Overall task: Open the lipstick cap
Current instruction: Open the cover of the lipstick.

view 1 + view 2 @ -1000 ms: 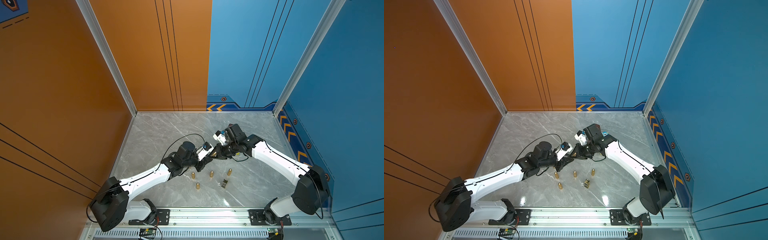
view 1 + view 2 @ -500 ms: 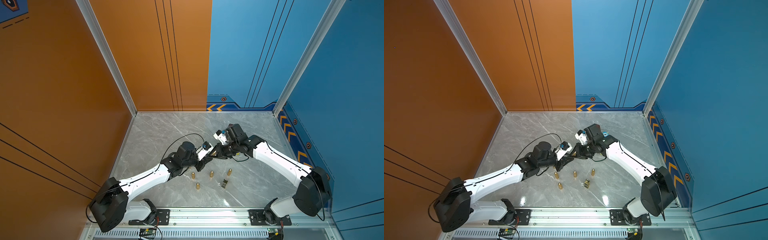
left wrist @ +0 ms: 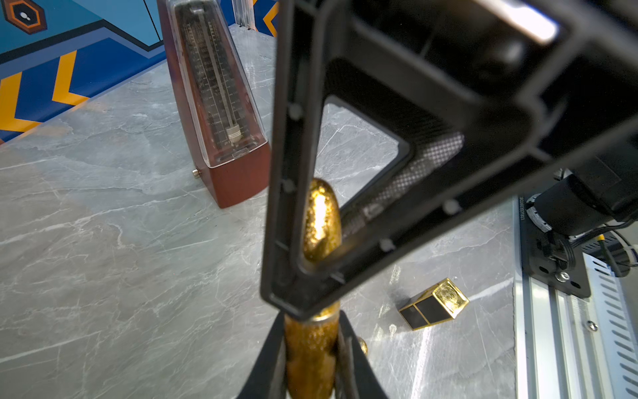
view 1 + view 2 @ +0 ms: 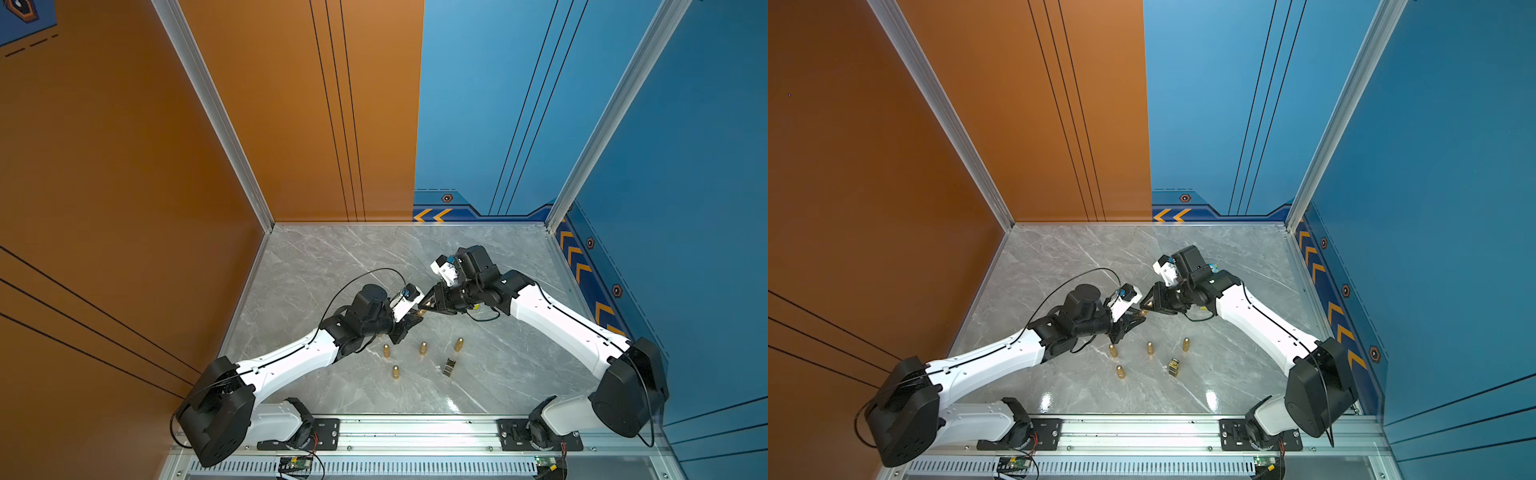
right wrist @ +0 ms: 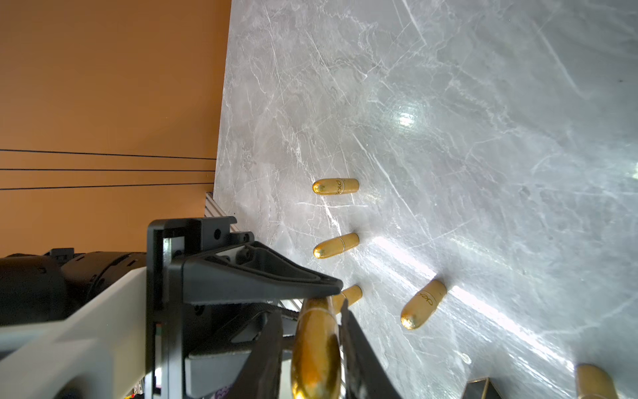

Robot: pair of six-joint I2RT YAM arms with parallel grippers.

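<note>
Over the marble bench (image 4: pixel 332 266), left claw (image 4: pixel 415 317) clamps the gold lipstick (image 3: pixel 310 352) aloft while right claw (image 4: pixel 428 305) straddles its cap (image 3: pixel 321 217), grip unclear from here, so cap-pulling next needs a firm, straight tug.

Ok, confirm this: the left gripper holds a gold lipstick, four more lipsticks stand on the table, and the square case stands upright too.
One thing is wrong: five more lipsticks stand on the table, as the right wrist view shows. The rest holds: the left gripper holds a gold lipstick, and the square case stands upright.
</note>
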